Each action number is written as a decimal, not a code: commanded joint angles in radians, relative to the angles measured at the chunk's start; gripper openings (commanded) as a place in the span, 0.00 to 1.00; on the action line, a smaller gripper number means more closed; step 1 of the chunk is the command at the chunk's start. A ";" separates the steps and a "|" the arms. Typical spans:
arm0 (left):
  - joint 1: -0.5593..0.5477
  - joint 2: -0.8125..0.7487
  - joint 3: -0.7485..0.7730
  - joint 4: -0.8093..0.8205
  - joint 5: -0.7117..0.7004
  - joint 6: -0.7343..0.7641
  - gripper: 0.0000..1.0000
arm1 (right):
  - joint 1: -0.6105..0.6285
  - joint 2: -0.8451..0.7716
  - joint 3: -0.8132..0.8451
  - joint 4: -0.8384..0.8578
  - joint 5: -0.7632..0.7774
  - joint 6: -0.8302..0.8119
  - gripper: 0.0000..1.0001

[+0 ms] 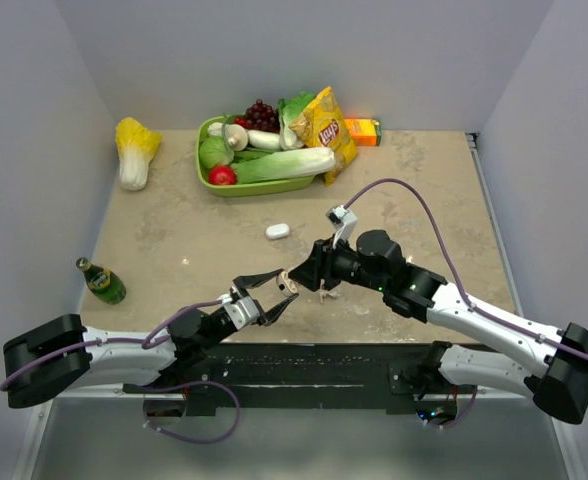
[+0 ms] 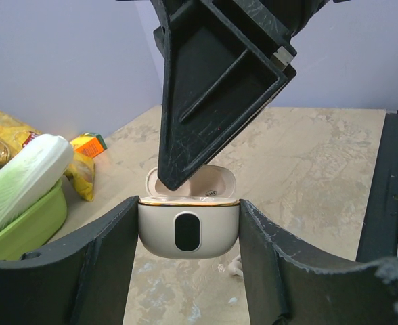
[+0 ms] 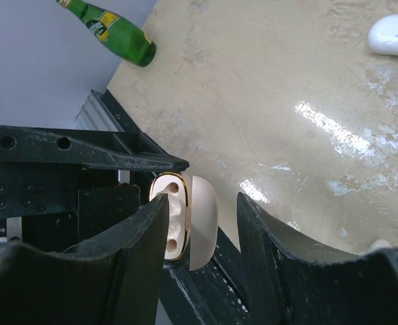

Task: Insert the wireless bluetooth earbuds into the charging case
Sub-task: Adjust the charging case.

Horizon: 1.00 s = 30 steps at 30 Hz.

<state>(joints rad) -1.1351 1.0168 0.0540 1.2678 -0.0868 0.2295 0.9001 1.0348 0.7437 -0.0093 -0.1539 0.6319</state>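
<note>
Gripping open case (image 2: pixel 189 233) by its sides in left jaws, above counter (image 1: pixel 424 200) near front edge. Straddling lid (image 2: pixel 220 181) with half-spread right jaws, one tip at the opening. Reaching inward from both sides.

The table (image 1: pixel 424 200) has a tan, stone-patterned top with glossy patches, walled on 3 sides, and a black strip runs along its near edge. At the back left lies 1 pale yellow-white cabbage (image 1: pixel 134 150). A green basket (image 1: pixel 259 187) filled with vegetables sits at the back centre. A yellow chip bag (image 1: pixel 326 130) leans at the basket's right end, and a small orange box (image 1: pixel 362 131) sits just beside the bag near the rear wall. A small white rounded object (image 1: pixel 277 231) rests alone mid-table. 1 green bottle (image 1: pixel 102 282) is near the left edge. 2 tiny white earbuds lie on bare surface toward the front.
</note>
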 commanded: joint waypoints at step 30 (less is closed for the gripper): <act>-0.011 -0.037 0.038 0.230 -0.082 -0.050 0.58 | -0.003 -0.064 0.101 -0.153 0.134 -0.207 0.00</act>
<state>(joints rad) -1.1461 1.0218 0.0570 1.2667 -0.1085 0.2192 0.9096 1.0370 0.7738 -0.0906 -0.1112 0.5503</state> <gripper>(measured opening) 0.607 0.060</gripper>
